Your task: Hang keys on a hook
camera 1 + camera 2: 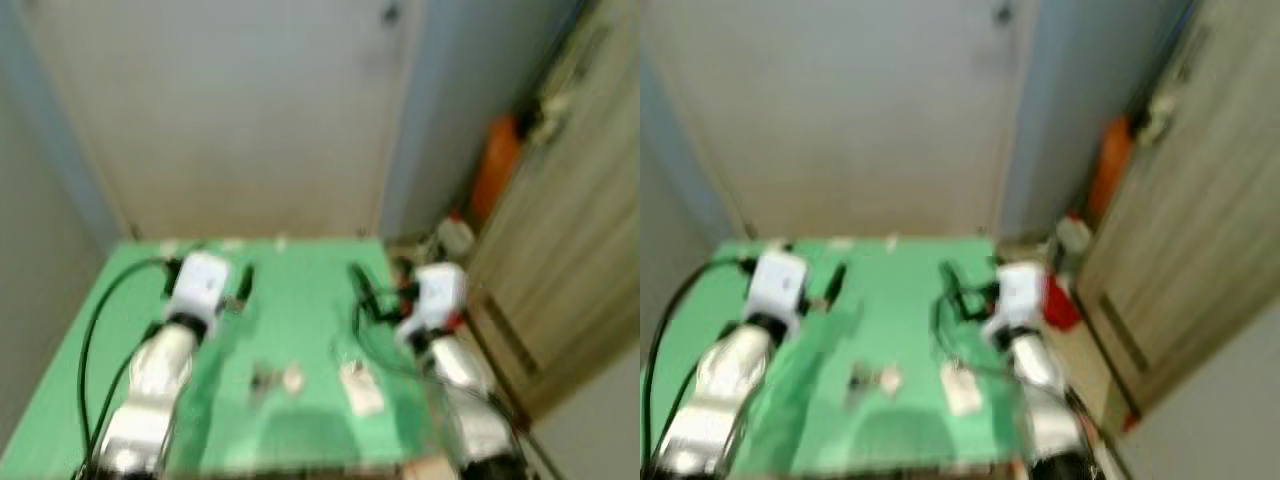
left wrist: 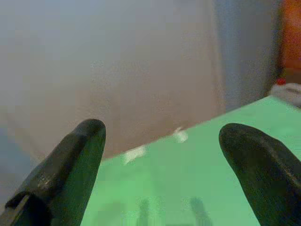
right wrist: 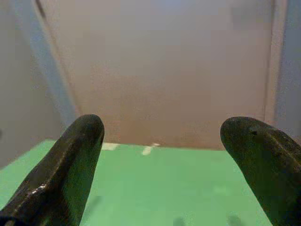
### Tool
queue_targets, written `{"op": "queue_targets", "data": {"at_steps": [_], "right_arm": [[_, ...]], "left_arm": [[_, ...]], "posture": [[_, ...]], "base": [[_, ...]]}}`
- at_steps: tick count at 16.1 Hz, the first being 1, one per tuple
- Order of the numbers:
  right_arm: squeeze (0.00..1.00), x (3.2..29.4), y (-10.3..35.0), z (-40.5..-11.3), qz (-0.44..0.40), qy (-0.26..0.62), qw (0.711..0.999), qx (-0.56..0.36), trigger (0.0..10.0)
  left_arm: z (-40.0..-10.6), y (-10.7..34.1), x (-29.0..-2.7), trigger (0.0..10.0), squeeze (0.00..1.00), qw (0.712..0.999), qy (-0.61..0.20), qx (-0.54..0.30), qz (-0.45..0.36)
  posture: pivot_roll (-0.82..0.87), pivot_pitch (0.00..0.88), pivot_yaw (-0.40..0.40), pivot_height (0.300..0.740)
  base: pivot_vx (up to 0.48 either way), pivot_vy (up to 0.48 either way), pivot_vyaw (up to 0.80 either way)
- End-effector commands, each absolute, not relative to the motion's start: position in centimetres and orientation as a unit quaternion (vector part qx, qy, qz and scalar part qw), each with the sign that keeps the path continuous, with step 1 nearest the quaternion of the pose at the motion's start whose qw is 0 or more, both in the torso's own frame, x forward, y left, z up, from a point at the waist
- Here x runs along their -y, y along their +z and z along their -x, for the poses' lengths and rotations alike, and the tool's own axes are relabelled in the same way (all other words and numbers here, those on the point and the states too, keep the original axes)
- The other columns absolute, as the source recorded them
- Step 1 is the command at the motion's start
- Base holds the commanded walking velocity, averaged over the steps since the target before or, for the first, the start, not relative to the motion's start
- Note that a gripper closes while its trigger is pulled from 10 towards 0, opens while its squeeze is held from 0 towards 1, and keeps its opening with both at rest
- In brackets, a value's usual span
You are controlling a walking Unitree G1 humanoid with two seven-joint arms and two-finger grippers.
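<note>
Both head views are blurred, so small things are hard to make out. On the green mat (image 1: 300,300) lie a few small pale and dark items: a little cluster (image 1: 275,378) that may be the keys, though the blur leaves this uncertain, and just to its right a pale flat tag-like piece (image 1: 361,387). No hook can be made out. The mat's near edge shows just above the bottom of the frame, and both silver arms run out of the picture there.

The left gripper (image 2: 160,155) is held above the mat's left half, its two black fingers spread wide with nothing between them. The right gripper (image 3: 162,150) is held above the mat's right half, likewise wide apart and empty. Both point toward a pale door (image 1: 250,110) at the mat's far edge.

To the right stand a wooden panel (image 1: 570,230), an orange object (image 1: 497,165) and a white container (image 1: 455,238), all indistinct.
</note>
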State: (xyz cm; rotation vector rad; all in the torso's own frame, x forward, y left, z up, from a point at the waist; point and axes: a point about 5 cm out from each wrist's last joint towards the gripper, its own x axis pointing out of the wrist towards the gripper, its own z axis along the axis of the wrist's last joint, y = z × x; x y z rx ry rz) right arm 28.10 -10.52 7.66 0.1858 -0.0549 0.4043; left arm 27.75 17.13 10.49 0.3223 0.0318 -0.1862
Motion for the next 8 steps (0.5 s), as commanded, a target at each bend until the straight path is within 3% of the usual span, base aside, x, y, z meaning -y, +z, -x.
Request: {"op": "queue_targets", "data": {"at_steps": [1,4,8], "right_arm": [[0.0,12.8,6.6,-27.6,-0.078,0.169,0.983,0.007,10.0],[0.0,12.8,6.6,-27.6,-0.078,0.167,0.983,0.007,10.0],[0.0,13.5,6.8,-26.9,-0.073,0.168,0.983,0.006,10.0]], "left_arm": [[-28.0,11.1,-15.4,10.0,0.0,0.98,-0.121,0.003,-0.158],[-28.5,10.7,-15.4,10.0,0.0,0.981,-0.127,-0.011,-0.149],[-30.1,7.5,-16.2,10.0,0.0,0.981,-0.112,-0.097,-0.121]], "posture": [[-0.01,0.0,0.004,0.717],[-0.01,0.0,0.002,0.717],[-0.04,0.0,-0.008,0.717]], "base": [[0.0,0.0,0.0],[0.0,0.0,0.0],[0.0,0.0,0.0]]}}
